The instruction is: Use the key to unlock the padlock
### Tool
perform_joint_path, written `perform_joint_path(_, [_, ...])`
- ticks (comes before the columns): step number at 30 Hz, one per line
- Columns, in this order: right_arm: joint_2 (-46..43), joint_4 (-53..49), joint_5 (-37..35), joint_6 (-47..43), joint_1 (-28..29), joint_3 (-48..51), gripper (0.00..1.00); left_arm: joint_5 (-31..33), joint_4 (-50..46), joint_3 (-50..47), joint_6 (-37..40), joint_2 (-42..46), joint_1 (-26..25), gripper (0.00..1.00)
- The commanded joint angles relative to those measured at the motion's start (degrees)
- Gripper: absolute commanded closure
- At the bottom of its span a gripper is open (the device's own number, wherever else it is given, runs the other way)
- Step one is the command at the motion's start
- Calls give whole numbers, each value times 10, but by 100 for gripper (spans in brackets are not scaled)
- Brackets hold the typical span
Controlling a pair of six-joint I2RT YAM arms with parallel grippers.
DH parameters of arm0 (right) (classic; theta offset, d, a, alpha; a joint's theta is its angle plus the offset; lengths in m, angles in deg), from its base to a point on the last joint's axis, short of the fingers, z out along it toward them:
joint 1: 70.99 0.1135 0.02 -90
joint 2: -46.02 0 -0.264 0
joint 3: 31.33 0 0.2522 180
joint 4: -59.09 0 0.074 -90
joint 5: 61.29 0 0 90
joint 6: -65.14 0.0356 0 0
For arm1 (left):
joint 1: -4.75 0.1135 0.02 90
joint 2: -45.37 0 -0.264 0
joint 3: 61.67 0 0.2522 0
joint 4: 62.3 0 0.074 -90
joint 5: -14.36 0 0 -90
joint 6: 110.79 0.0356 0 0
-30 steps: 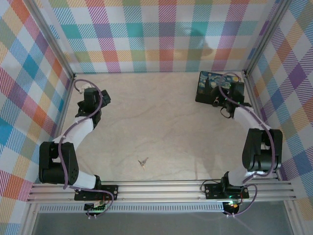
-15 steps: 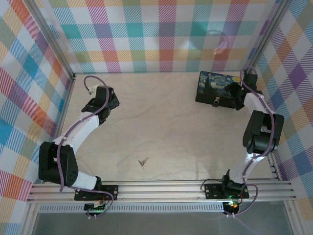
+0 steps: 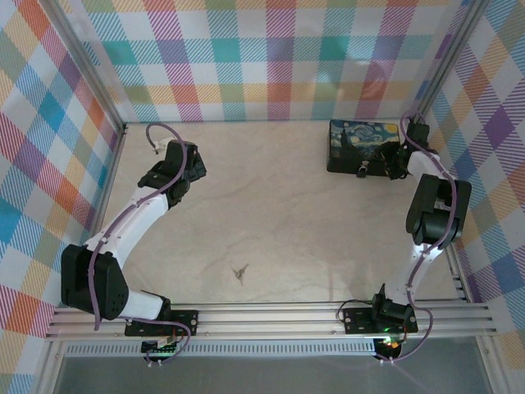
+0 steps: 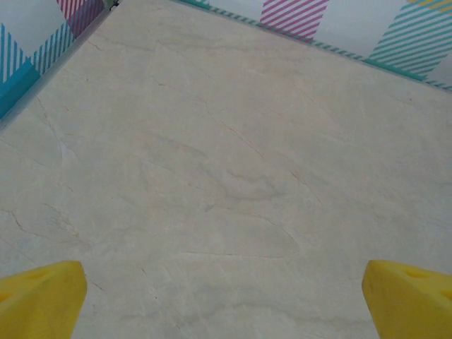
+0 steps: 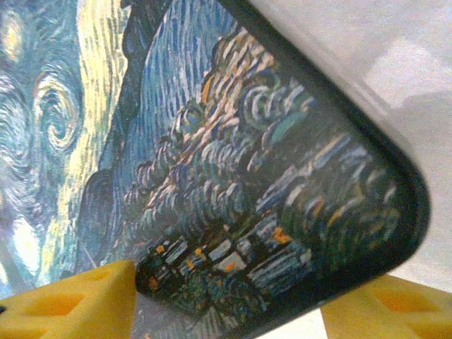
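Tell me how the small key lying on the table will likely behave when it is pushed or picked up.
The key looks thin and lies flat on the smooth table, so it would probably slide when pushed and resist pinching. It seems tiny metal, so likely light yet stiff. Its splayed parts may swing loosely when lifted.

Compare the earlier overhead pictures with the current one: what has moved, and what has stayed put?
The left gripper swung to the right and slightly farther out; it is open and empty. The right arm drew up straighter, and the right gripper shifted from the front edge of the box to its right-hand corner, open and gripping nothing. The key stayed put, but the box, with the padlock, turned and shifted slightly.
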Motion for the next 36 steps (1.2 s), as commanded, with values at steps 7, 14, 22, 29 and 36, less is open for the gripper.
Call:
perform_joint_path(7, [13,-48,57,-148,105,21,38,-29,-62,11,-1,19,-5,0])
perform_joint_path(14, [17,-35,64,-147,235,20,38,-43,-86,19,-43,12,-12,0])
perform_joint_path(22, [8,-1,56,-100,364,28,36,-109,-115,11,-94,-5,-15,0])
perform_joint_path(29, [-46,-30,36,-112,385,12,23,-180,-124,-11,-118,-6,-25,0])
perform_joint_path(36, [-171,-88,22,-156,389,93,23,-232,-164,-6,-83,-25,-24,0])
